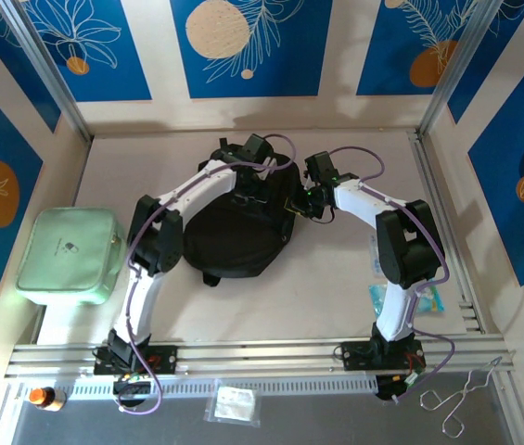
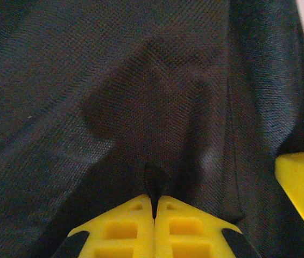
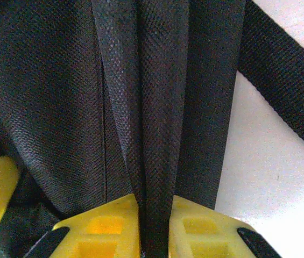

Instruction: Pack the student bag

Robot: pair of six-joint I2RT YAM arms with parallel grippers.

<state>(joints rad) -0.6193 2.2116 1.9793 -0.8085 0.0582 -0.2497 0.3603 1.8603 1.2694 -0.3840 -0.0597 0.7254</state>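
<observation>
The student bag, a large black fabric backpack, lies flat in the middle of the table. Both grippers are close together at its right side. My left gripper is pressed down on the bag. In the left wrist view its yellow fingers are shut, with a thin black tab of the bag pinched between the tips. My right gripper is at the middle of the bag's right edge. In the right wrist view it is part open around an upright fold of the black fabric. A black strap runs off across the white table.
A mint-green case stands at the left. A small blue packet lies by the right arm's base. On the front ledge are metal forceps, a clear pouch and an orange-capped bottle. Panel walls enclose the table.
</observation>
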